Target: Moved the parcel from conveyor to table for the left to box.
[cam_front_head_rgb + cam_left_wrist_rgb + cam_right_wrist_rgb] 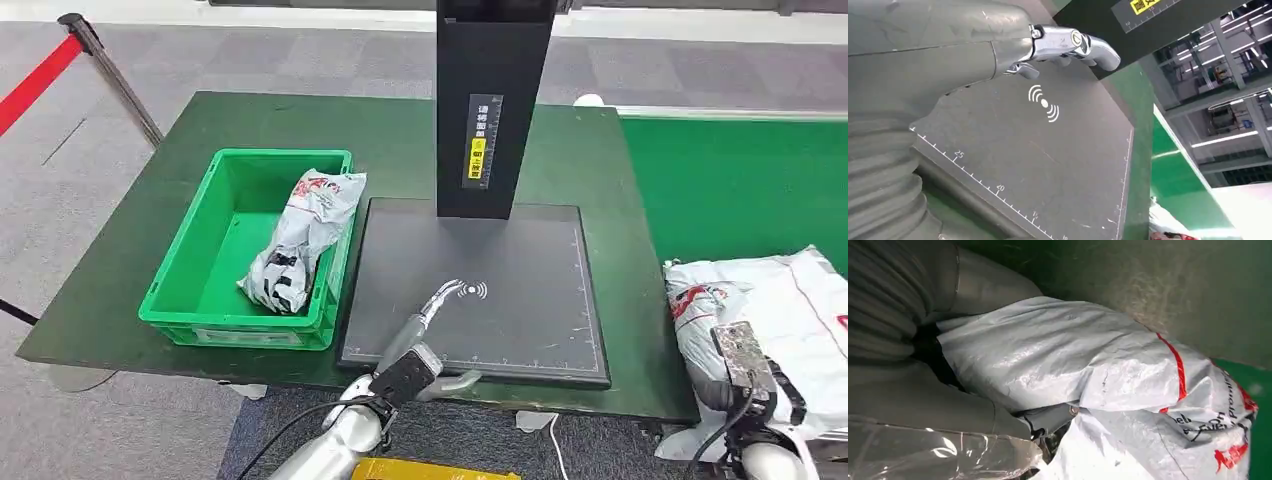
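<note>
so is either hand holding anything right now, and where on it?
Right hand has its fingers dug into the grey parcel at its near end. Left hand holds nothing, over the scanner pad.

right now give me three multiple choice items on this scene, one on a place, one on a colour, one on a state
1. Where does the parcel already put away lie?
A. in the green crate
B. on the scanner pad
C. on the floor

2. What colour is the conveyor belt?
A. red
B. green
C. blue

3. What is the left hand doing?
A. holding a parcel
B. gripping the crate rim
C. holding nothing above the scanner pad

Answers:
1. A: the head view shows a grey parcel leaning inside the green crate, its top over the rim on the scanner side.
2. B: the conveyor belt to the robot's right is green, and the parcel on the belt lies under the right hand.
3. C: the left hand is over the scanner pad with nothing between its fingers.
</note>
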Controlling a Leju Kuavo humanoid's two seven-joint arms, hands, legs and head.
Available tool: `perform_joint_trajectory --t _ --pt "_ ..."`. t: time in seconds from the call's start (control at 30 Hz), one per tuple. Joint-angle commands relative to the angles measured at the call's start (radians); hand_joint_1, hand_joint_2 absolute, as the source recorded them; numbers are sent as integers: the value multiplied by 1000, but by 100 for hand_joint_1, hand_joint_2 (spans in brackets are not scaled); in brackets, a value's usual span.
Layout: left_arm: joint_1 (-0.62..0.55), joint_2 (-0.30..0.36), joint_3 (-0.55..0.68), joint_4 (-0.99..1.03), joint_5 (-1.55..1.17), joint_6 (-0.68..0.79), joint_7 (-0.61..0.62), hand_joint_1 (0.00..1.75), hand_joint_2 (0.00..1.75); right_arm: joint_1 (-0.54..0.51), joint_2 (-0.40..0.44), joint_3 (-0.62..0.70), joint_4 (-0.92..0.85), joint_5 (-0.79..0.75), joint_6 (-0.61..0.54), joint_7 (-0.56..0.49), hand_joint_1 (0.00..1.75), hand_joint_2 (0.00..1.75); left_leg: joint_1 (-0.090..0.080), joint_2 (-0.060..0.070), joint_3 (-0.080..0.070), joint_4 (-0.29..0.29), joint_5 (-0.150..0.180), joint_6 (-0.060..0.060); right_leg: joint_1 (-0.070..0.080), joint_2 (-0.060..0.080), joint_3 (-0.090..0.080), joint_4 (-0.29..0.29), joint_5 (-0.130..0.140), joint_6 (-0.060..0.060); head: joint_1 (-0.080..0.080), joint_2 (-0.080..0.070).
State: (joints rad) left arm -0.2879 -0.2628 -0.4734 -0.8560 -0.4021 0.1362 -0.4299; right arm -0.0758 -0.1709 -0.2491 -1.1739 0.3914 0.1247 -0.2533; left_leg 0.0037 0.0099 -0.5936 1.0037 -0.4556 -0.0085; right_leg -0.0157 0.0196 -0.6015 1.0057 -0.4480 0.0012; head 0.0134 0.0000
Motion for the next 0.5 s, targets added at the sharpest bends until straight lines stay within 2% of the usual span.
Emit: perform_joint_trajectory --t 0.03,0.13,0.23,0.5 --pt "43 12 33 -11 -18 -6 10 0 175 41 93 -68 -366 -54 4 12 175 175 -1 3 -3 -1 -1 -1 -1 2 0 1 -1 -1 0 0" --pt "46 12 32 -11 -19 -4 10 0 175 50 96 -71 -378 -55 6 15 175 175 -1 2 -2 -3 -1 -1 0 1 1 0 -2 -3 0 0" --pt "47 11 32 -9 -19 -9 6 0 175 62 95 -75 -398 -58 10 6 175 175 0 -1 10 -3 0 -4 1 -2 4 -2 -3 -3 0 0" --pt "40 8 27 -5 -21 -3 -6 0 175 107 76 -126 -511 -109 41 -11 175 175 -1 -12 9 -2 1 -3 -1 -13 9 -3 -3 -1 0 0"
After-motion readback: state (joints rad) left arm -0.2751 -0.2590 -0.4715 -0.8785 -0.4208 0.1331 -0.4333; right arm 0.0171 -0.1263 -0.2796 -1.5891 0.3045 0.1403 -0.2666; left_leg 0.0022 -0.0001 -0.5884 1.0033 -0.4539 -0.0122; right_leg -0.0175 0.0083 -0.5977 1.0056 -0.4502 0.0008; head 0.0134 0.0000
